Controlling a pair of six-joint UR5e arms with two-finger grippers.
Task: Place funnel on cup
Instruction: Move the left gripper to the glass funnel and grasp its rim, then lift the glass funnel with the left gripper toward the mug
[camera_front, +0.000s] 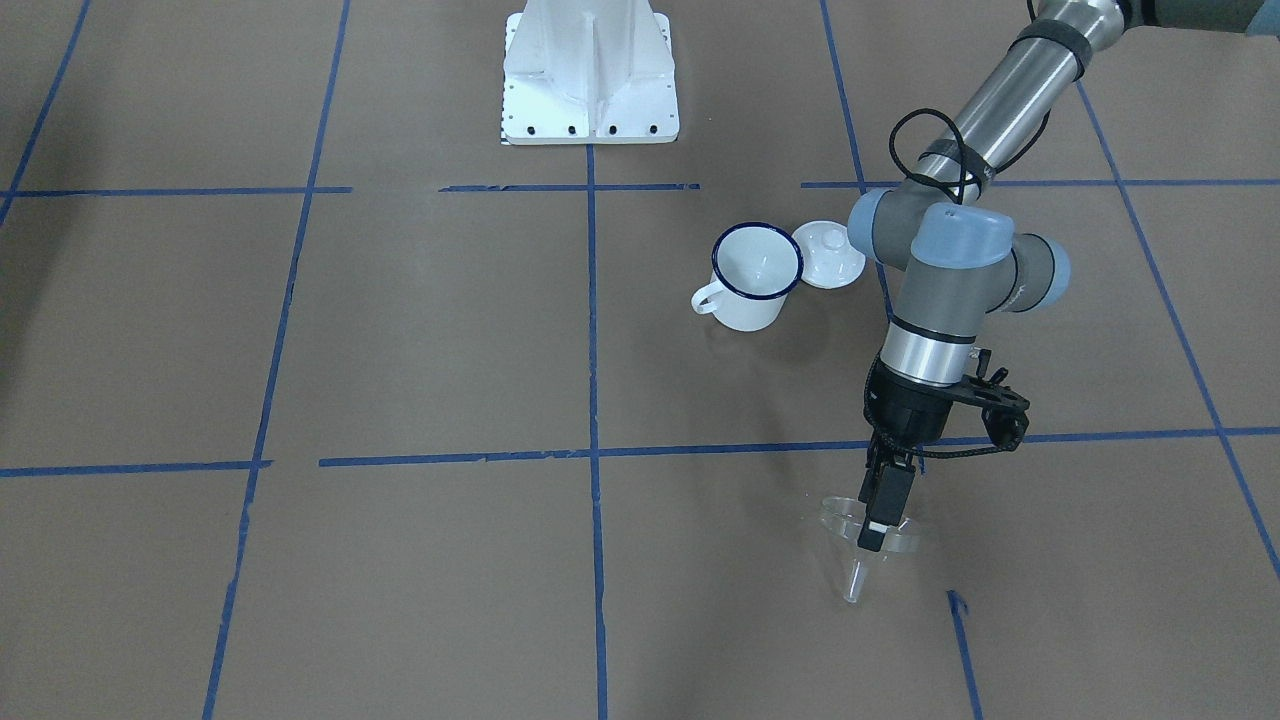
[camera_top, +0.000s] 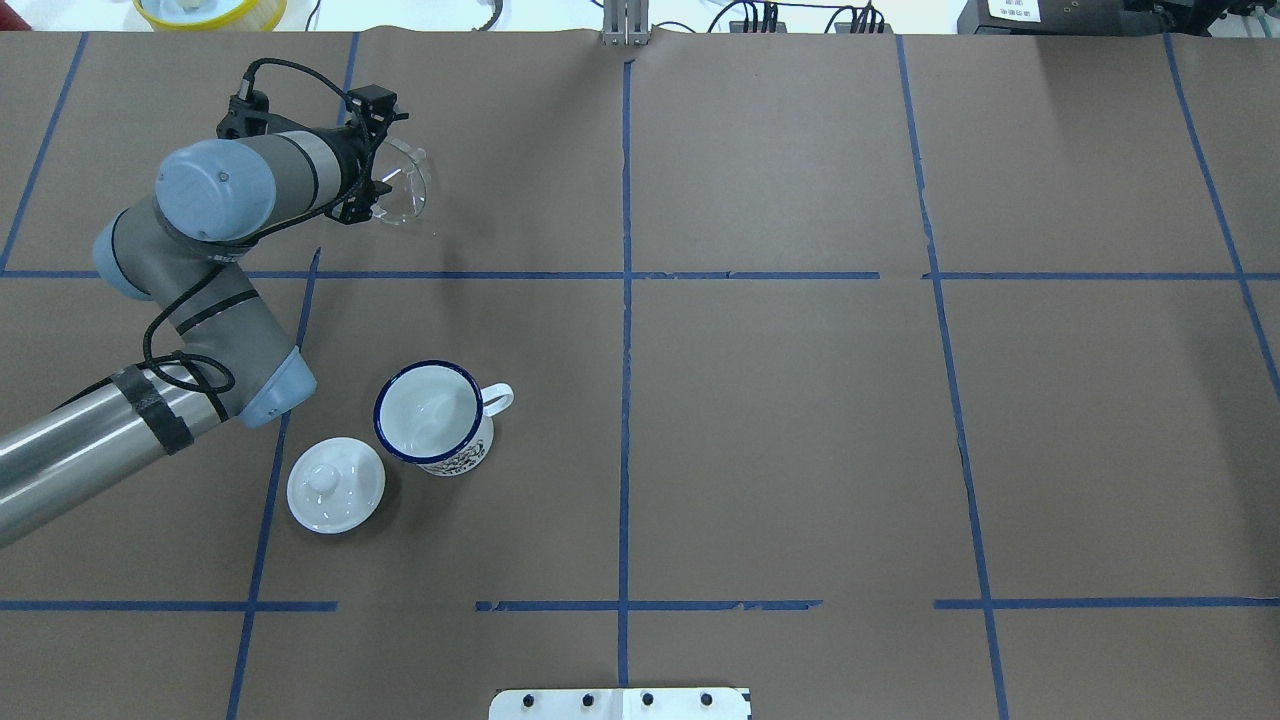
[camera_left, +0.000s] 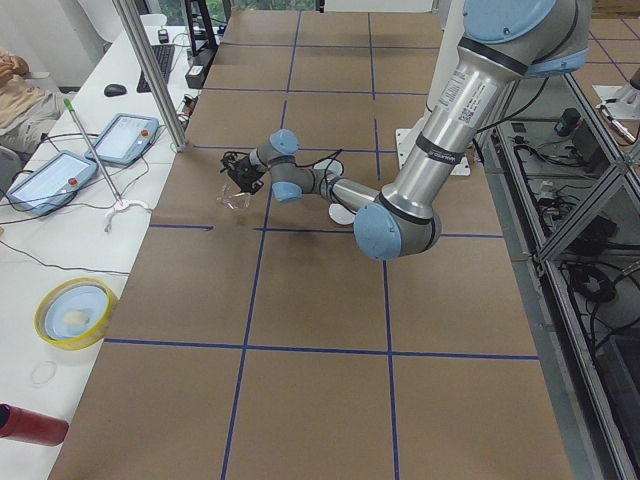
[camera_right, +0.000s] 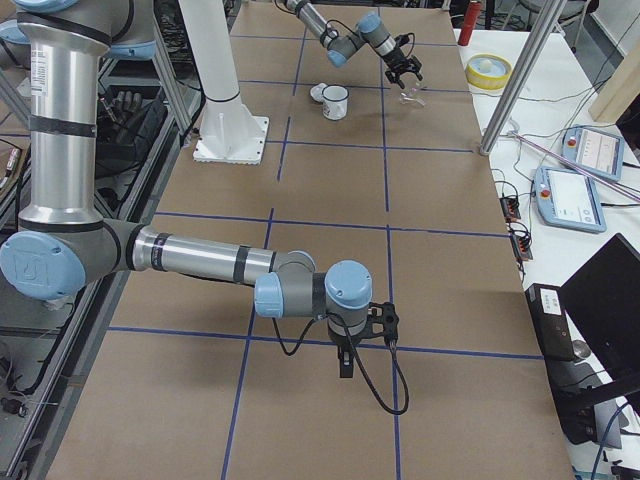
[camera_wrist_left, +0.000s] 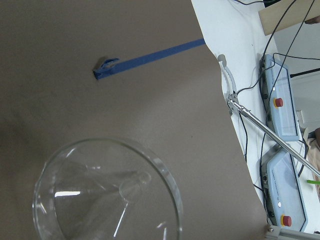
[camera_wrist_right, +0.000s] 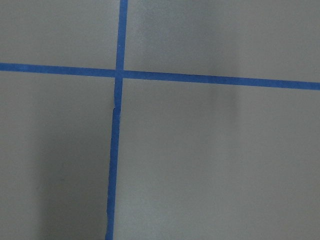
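Note:
The clear funnel (camera_front: 862, 545) is wide end up and stem down at my left gripper (camera_front: 876, 522), which is open at its rim, far from the robot base. It also shows in the overhead view (camera_top: 405, 185) and in the left wrist view (camera_wrist_left: 105, 195). I cannot tell whether its stem touches the paper. The white cup (camera_front: 755, 275) with the dark blue rim (camera_top: 435, 415) stands upright and empty, closer to the base than the funnel. My right gripper (camera_right: 345, 360) shows only in the exterior right view, low over bare paper; I cannot tell whether it is open or shut.
A round white knobbed lid (camera_top: 335, 483) lies beside the cup. The white robot base (camera_front: 590, 75) is at the table's robot side. The table edge with control pendants (camera_wrist_left: 280, 100) is near the funnel. A yellow bowl (camera_top: 210, 10) sits beyond the far edge.

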